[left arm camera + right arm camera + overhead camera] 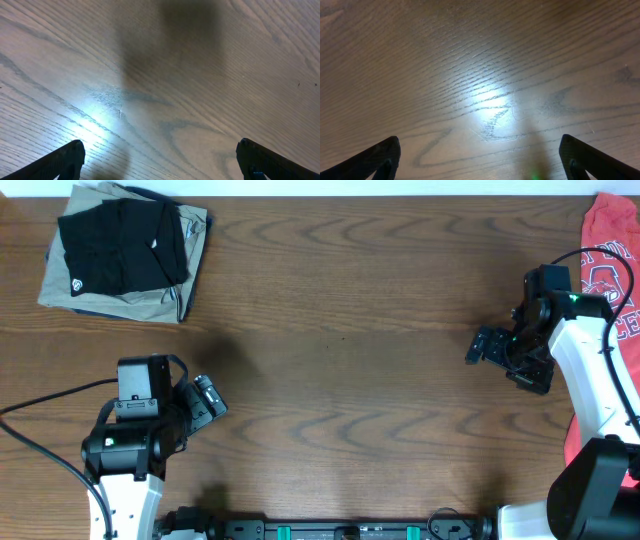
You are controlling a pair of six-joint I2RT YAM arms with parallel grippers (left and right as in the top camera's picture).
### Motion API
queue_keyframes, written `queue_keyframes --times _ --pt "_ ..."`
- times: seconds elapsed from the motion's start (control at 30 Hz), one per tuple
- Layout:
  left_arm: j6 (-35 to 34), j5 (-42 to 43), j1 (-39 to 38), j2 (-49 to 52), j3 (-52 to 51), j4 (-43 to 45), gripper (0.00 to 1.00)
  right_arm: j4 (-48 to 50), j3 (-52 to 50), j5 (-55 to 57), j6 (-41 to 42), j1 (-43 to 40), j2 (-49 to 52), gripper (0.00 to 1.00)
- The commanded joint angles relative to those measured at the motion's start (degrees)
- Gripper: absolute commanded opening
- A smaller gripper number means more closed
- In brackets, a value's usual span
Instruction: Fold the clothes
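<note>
Left hand [213, 402] wide and empty overhead, folded black shirt [120, 248] far ahead on tan stack [195, 255]; right hand [478, 346] wide too, nearer red garment [612, 230] lying along right edge. Left wrist: bare bench [160, 75] only between fingers [60, 162]. Right wrist: likewise.

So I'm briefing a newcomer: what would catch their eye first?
A folded black shirt lies on a beige garment at the far left corner of the table, and a red garment lies along its right edge. The left gripper and right gripper hover open over bare wood.
</note>
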Motion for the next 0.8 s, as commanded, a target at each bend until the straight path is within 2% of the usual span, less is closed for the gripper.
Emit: queue_keyframes --times 0.0,0.37,0.77 --pt "-0.3 0.1 -0.2 0.4 0.0 -0.2 0.98 0.0 0.6 -0.2 -0.5 0.3 -0.3 0.99" --pt "-0.3 0.1 -0.2 0.3 0.0 -0.2 0.98 0.0 0.6 -0.2 -0.5 0.3 -0.3 0.99" --pt "-0.2 -0.1 -0.2 -11.5 -2.8 -0.2 0.98 0.0 0.6 -0.2 -0.5 0.3 -0.3 0.99"
